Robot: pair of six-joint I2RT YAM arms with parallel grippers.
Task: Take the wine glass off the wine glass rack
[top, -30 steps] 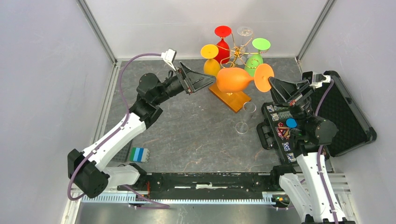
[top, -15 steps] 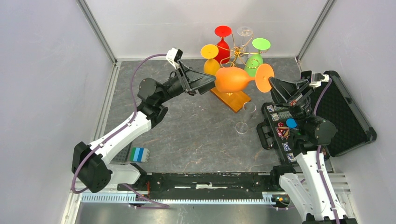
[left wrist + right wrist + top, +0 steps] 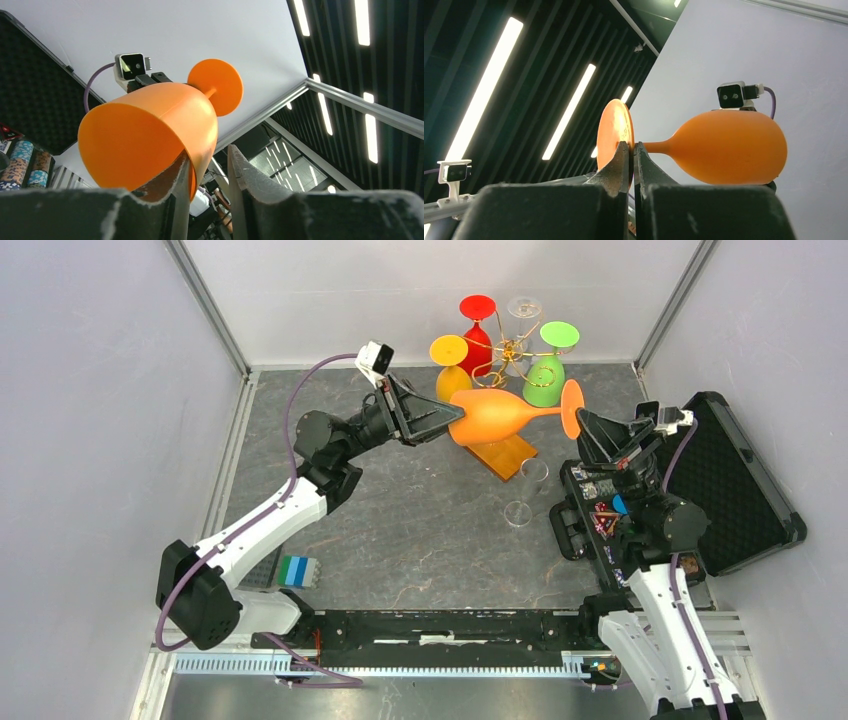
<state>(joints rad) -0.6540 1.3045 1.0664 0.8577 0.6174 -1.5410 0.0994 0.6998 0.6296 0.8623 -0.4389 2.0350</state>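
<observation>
Fingers [image 3: 616,170] on the right gripper [image 3: 632,147] are squeezed right down on the flat foot of the orange wine glass [image 3: 729,147], edge of the disc pinched between them, no gap at all. So that end is properly held.

The left gripper [image 3: 207,160] is at the other end, at the mouth of the bowl. Its jaws are narrowed but not clamped: one finger sits inside the bowl against the wall, the other is outside it, and you can see daylight between that outer finger and the glass. They straddle the rim without really gripping it.

The glass itself is lying sideways up in the air between the two arms, bowl toward the left arm, foot toward the right. From overhead, the orange wine glass [image 3: 500,412] hangs just on the near side of the wine glass rack [image 3: 512,352], over its amber base. Can't tell from here if it's brushing the wire or not.

On the rack there's a red glass [image 3: 478,325], a yellow glass [image 3: 450,365], a green glass [image 3: 548,365] and a clear glass [image 3: 523,308] hanging upside down. Another see-through glass [image 3: 522,495] sits on the table near the right arm, next to an open black case [image 3: 745,490].
</observation>
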